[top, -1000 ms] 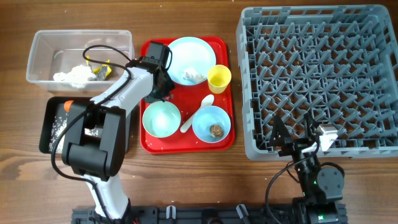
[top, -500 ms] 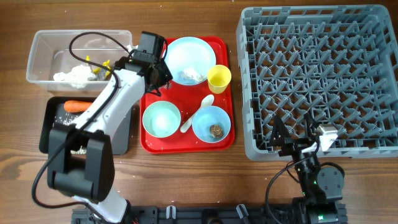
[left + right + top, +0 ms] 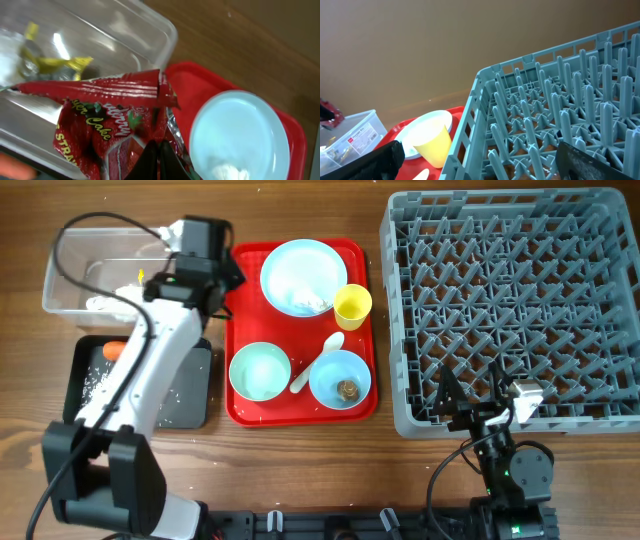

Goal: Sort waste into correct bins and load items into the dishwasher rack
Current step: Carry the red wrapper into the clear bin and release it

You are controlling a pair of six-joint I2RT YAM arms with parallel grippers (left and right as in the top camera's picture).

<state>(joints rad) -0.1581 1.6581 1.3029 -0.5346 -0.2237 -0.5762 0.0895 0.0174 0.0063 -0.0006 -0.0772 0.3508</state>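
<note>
L gripper is clamped on the red wrapper & now hangs over the right end of the clear tub, to the right of the yellow wrapper. Half a sec ago it was over the red tray, by the blue plate. R gripper hasn't moved: jaws wide, nothing in them, by the front edge of the rack.
</note>
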